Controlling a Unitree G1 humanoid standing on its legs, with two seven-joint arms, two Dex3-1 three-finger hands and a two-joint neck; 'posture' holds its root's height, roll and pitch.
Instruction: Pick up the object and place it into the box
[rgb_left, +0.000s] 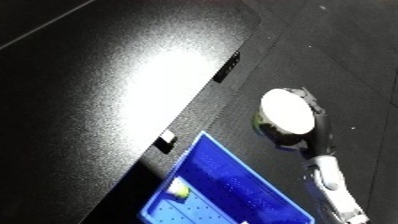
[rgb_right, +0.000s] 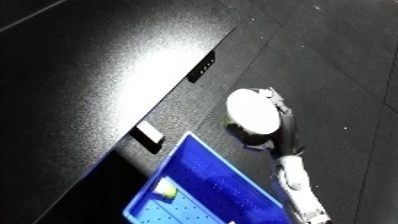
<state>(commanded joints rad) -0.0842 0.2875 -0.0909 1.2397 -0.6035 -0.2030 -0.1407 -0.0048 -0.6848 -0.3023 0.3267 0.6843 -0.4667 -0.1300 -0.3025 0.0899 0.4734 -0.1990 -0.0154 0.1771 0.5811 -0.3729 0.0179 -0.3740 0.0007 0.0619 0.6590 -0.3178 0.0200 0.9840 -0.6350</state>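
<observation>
over at about 4 o'clock from the middle of my head cam, i've got the right hand (rgb_left: 298, 131) out past the edge of the big black matte table top (rgb_left: 107, 90), and it's carrying a round white disc-shaped object (rgb_left: 287, 111) that's blown out bright by the light. dark fingers (rgb_left: 308, 97) peek around the rim of that disc on the far side and underneath, so the hand is wrapped on it rather than spread flat. the white and silver right forearm (rgb_left: 333, 187) runs down from it toward 5 o'clock and off the bottom edge.

down at 6 o'clock sits the blue plastic bin with a dotted floor (rgb_left: 209, 165), tucked just beside the table's edge. inside it, near its 7 o'clock corner, there's a small pale yellowish-white thing (rgb_left: 179, 189), can't tell what it is. the disc is up at 1 o'clock from the bin, near its far rim but apart from it, over the dark floor.

a small white tag (rgb_right: 149, 133) sticks out on the table's side edge near the bin. left hand doesn't show anywhere.
</observation>
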